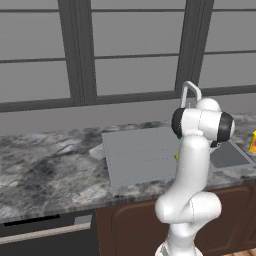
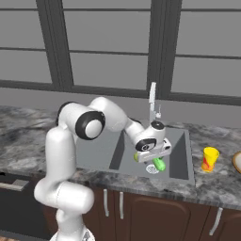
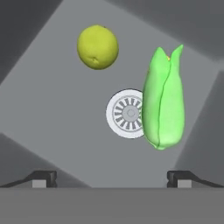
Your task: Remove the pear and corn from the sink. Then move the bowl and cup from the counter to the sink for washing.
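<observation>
Gripper [image 3: 112,177]: I read it as wide open, nothing held, above sink [image 3: 52,131] floor
Corn [image 3: 163,103]: at 2 o'clock in hand view, overlapping drain [image 3: 124,113] edge
Pear [image 3: 97,47]: at 11 o'clock, apart from corn
Cup [image 2: 210,159]: on counter [image 2: 221,183], 3 o'clock of sink

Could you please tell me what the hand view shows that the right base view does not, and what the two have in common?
Hand view alone: the whole pear, lying apart from the corn, and the gripper's open fingertips. Right base view alone: the cup on the counter, the faucet, the windows. Both: the corn, the drain and the sink floor.
</observation>
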You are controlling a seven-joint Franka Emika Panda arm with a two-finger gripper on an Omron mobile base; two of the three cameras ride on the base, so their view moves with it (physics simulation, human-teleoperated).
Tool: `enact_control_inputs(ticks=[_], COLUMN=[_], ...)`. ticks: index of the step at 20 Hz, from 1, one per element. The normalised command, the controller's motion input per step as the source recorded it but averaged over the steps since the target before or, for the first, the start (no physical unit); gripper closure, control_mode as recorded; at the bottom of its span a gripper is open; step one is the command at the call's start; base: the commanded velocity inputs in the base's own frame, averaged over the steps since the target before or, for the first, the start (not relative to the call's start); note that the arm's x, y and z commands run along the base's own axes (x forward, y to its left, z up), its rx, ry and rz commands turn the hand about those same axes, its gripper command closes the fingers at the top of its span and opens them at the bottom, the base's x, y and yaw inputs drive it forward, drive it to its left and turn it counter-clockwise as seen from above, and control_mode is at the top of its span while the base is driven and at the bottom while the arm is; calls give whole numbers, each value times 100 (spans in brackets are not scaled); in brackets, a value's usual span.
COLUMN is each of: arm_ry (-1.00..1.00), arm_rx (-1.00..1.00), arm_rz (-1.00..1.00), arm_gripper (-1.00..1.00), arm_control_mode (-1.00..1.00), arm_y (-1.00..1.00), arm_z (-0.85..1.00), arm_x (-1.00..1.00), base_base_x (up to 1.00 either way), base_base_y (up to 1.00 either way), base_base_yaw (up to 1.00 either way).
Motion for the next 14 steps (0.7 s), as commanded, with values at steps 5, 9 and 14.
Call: enact_control_inputs(ticks=[5,9,14], arm_ry=[1,1,2], arm_rx=[1,0,0], arm_rz=[0,0,0], arm_gripper=[-100,-100,-100], arm_control_mode=[-100,-100,-100], arm_y=[-3,-5,-8], arm_z=[-27,-28,-28], arm_x=[22,22,23], base_base_x=[0,0,0], base_base_y=[0,0,0], base_base_yaw=[0,0,0])
